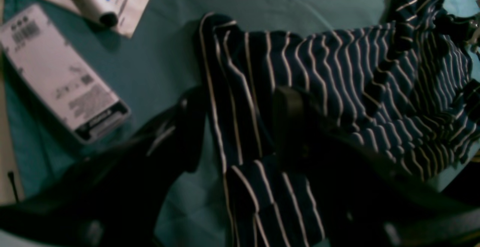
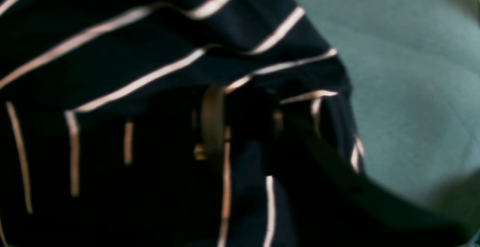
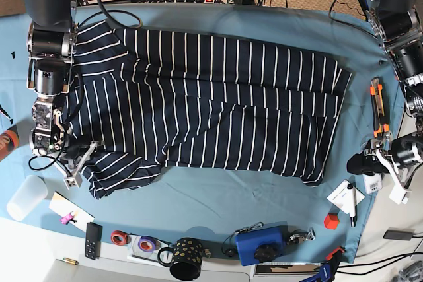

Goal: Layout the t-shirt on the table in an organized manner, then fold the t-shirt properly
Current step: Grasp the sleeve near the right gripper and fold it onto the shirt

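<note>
Navy fabric with thin white stripes, the t-shirt (image 3: 211, 104), lies spread across the teal table (image 3: 218, 193), bunched at one lower corner. There we see the right gripper (image 3: 78, 153) pinching a fold of cloth. Our left gripper (image 3: 380, 163) hovers off the shirt's other end, jaws apart, holding nothing.

Navy white-striped t-shirt (image 3: 211, 104) is lying spread wide across my teal table (image 3: 218, 193), mostly flat, creases mid-body, one lower corner bunching up near the table's edge.
</note>
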Controlling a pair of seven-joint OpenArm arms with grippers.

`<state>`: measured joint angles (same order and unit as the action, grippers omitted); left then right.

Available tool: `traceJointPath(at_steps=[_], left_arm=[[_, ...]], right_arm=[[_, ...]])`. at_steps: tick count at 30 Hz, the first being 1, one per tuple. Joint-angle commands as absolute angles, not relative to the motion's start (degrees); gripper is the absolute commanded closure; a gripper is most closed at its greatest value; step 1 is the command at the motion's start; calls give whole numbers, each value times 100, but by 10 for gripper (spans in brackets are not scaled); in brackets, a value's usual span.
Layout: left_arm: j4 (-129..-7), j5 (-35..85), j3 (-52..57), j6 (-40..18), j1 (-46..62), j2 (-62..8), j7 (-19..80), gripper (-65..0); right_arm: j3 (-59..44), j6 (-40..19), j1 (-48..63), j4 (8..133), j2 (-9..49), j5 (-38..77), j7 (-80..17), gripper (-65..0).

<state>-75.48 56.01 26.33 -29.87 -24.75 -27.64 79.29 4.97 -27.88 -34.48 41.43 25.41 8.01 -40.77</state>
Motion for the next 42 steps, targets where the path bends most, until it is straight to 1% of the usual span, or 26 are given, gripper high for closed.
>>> traceJointPath(at_steps=[1,2,5,8,13,21,24,27,31,35,37,38,39,40,41,42], left_arm=[[-7669,5728,2655,-2989,-2635,-2877,7832,-283],[-7675,5728,2655,-2989,-2637,-2877,7793,-283],[-7675,5732,2655,-2989,-2635,-2875,7752,-283],[-7675,5730,2655,-2991,-2635,-2875,7752,-283],[-7675,5725,2655,-2991,-2635,-2877,7703,-283],[-7675,5725,2655,-2991,-2635,-2877,7601,-283],[-7675,5725,2655,-2991,-2635,-2877,7601,-283],[-7675,5725,2655,-2991,-2635,-2877,7601,-283],[-7675,5725,2655,-2991,-2635,-2875,7599,-283],[-7675,5728,2655,-2991,-2633,-2875,7579,-283],[-7675,5728,2655,-2991,-2635,-2873,7531,-283],[-7675,5728,2655,-2993,-2635,-2873,7513,-283],[-7675,5728,2655,-2991,-2635,-2873,7496,-283],[-7675,5725,2655,-2991,-2635,-2873,7496,-283],[-7675,5728,2655,-2991,-2635,-2873,7496,-283],[-7675,5725,2655,-2991,-2633,-2877,7498,-283]], right_arm=[[478,-2764,-3514,4191,2639,628,-4357,-40],[478,-2762,-3492,4195,2650,513,-4491,-1],[478,-2757,-3492,4261,2698,449,-4718,0],[478,-2759,-3452,4630,2794,628,-4919,0],[478,-2803,-3020,6001,3092,1363,-5808,0],[384,-2714,-1688,8202,3859,2368,-6888,0],[47,-2714,-1046,8805,3994,2554,-7004,0],[-495,-2729,-414,9295,3966,2856,-7019,0],[-1120,-2982,325,9754,3953,3175,-7008,0],[-1352,-3026,670,9815,3955,3070,-6938,0],[-1350,-3177,685,9815,3953,2884,-7052,0],[-1350,-3218,681,9815,3957,2886,-7175,-48],[-1350,-3214,685,9815,3970,2886,-7194,-122],[-1350,-3205,685,9815,3972,2888,-7225,-181],[-1350,-3186,679,9817,3970,2893,-7288,-217],[-1352,-3157,659,9832,3970,2917,-7349,-224]])
